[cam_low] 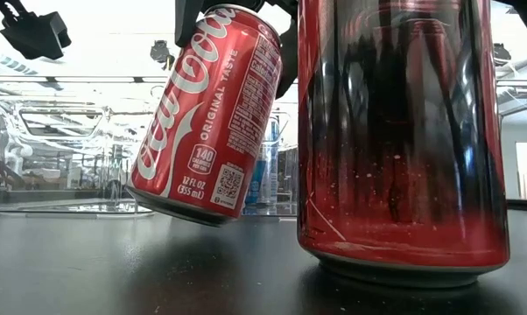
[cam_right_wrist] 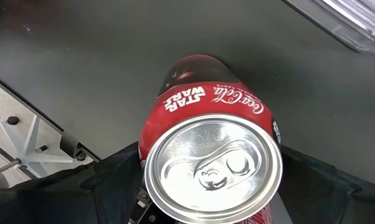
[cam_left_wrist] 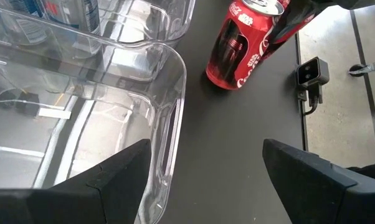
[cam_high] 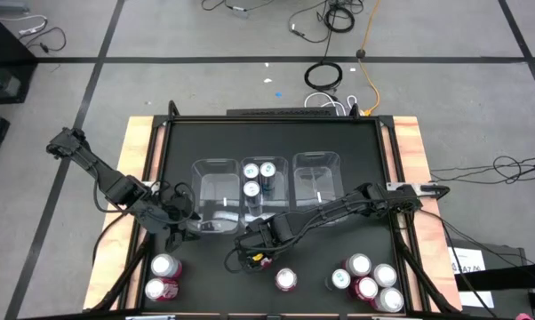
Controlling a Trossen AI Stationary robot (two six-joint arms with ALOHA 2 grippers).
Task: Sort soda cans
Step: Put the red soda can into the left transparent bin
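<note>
Low view: right fingers point(cam_right_wrist: 206, 205) clamp a tilted red can point(cam_low: 211, 114), seemingly lifted; left fingers point(cam_left_wrist: 203, 174) gape.

Three clear bins point(cam_high: 215, 180), twelve soda cans point(cam_high: 286, 279), two arms point(cam_high: 99, 173)

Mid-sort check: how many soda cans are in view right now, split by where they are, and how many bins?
Cans in the middle bin: 3
Cans standing on the table: 8
Held can, tilted in the right gripper: 1
Clear bins: 3
Total cans: 12
</note>
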